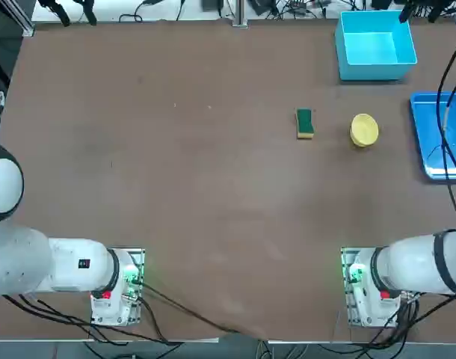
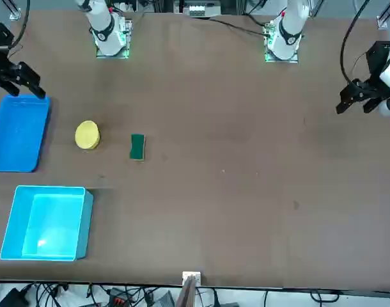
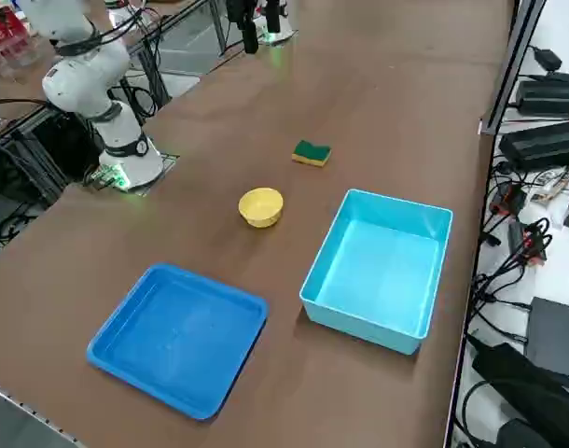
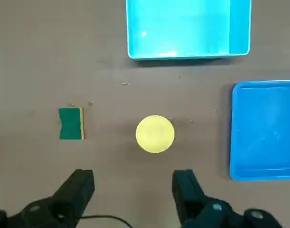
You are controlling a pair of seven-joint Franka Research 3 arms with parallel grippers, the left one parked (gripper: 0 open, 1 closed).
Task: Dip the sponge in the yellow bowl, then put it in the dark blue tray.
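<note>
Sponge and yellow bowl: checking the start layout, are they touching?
Apart. The top view shows bare table between the sponge and the yellow bowl.

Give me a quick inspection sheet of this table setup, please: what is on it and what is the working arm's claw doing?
Surface: brown table, bare in the middle.
Job's things: sponge lying beside yellow bowl, apart; dark blue tray holds nothing.
Clutter: light cyan box, nothing inside.
Grippers: right gripper open, raised above the table near the bowl, holding nothing.
Cables: black cable hanging over the tray.
Surroundings: wires and power bricks beyond the table edge.
</note>
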